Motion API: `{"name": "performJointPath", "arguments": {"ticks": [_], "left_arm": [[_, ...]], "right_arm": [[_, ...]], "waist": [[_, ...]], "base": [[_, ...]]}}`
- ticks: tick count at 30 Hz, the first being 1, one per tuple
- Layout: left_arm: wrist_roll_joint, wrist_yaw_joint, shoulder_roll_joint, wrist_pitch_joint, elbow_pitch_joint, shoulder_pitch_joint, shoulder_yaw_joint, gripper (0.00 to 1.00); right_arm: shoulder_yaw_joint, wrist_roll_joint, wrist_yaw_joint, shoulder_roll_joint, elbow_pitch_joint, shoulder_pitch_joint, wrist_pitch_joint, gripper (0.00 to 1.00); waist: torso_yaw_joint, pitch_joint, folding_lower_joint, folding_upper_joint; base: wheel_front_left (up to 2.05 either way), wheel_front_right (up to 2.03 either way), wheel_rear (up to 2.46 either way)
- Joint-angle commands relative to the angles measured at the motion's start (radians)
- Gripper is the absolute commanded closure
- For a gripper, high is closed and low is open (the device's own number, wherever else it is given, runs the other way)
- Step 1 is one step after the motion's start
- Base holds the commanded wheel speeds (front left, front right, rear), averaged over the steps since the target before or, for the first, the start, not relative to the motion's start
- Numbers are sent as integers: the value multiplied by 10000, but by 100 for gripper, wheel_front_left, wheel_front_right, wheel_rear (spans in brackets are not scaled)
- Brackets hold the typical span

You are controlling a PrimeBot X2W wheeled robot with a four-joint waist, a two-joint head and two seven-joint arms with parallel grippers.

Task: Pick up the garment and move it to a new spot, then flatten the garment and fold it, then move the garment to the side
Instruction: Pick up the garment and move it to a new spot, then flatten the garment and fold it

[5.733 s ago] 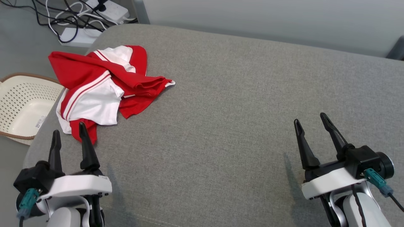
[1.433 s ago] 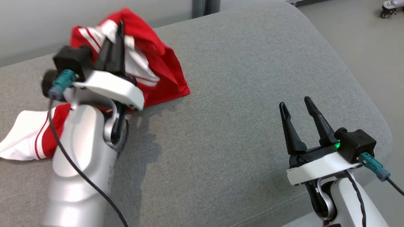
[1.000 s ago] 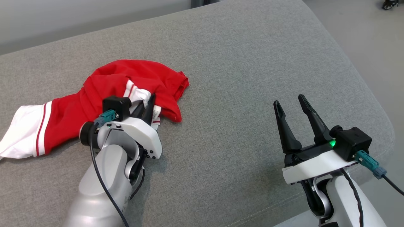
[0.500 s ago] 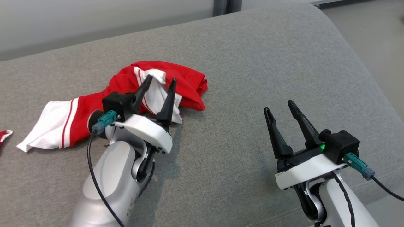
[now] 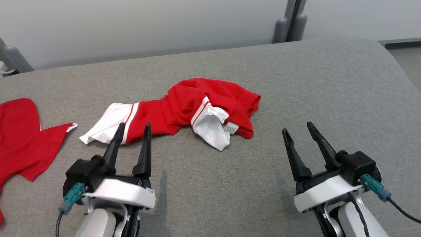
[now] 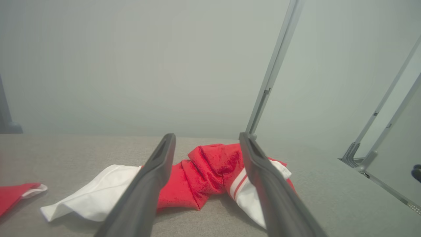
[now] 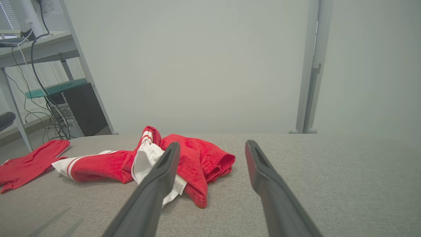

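While the garment [image 5: 184, 108] lies crumpled on the grey cushion [image 5: 296, 82], neither gripper holds it.

Garment position: middle of the cushion, stretched from left to right. Its white striped end points toward the robot's left. The bunched red mass, with a white panel and a label, sits toward the right.

Left gripper [image 5: 133, 125]: jaws apart, nothing between them. In the head view its fingertips overlap the garment's near edge at the white end. The left wrist view shows the cloth lying ahead of the fingers, beyond their tips.

Right gripper [image 5: 297, 126]: jaws apart, empty. The garment lies ahead and to its left, apart from the fingertips.

A second red cloth [image 5: 19, 138] lies at the cushion's left side, apart from the garment.
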State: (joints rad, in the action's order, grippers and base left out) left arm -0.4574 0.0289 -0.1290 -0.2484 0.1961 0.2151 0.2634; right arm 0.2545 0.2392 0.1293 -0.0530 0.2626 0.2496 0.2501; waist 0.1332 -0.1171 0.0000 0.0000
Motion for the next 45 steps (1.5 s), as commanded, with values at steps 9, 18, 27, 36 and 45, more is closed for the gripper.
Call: {"name": "performJointPath", "arguments": {"ticks": [9, 18, 27, 36, 45], "left_arm": [[1118, 972, 227, -130, -2498, -1721, -1859, 0], [2107, 961, 679, -132, -3388, -2827, -2908, 0], [2305, 486, 774, -133, -2408, -3633, -3346, 0], [1935, 590, 785, -133, -1704, -3585, -3224, 0], [1869, 655, 786, -133, -1619, -3501, -3116, 0]], "right_arm": [[-254, -249, 14, 28, -627, -545, 117, 0], [-602, -456, 14, 28, -955, -1084, 117, 0], [-596, -552, 14, 28, -1106, -1561, 117, 0], [-381, -468, 14, 28, -1100, -1574, 117, 0], [-335, -430, 14, 2, -1084, -1592, 117, 0]], "waist": [[-740, 636, 0, 0], [-805, 1008, 0, 0], [-673, 1235, 0, 0], [-525, 1321, 0, 0], [-493, 1301, 0, 0]], "base": [[0, 0, 0], [0, 0, 0], [0, 0, 0], [0, 0, 0], [0, 0, 0]]}}
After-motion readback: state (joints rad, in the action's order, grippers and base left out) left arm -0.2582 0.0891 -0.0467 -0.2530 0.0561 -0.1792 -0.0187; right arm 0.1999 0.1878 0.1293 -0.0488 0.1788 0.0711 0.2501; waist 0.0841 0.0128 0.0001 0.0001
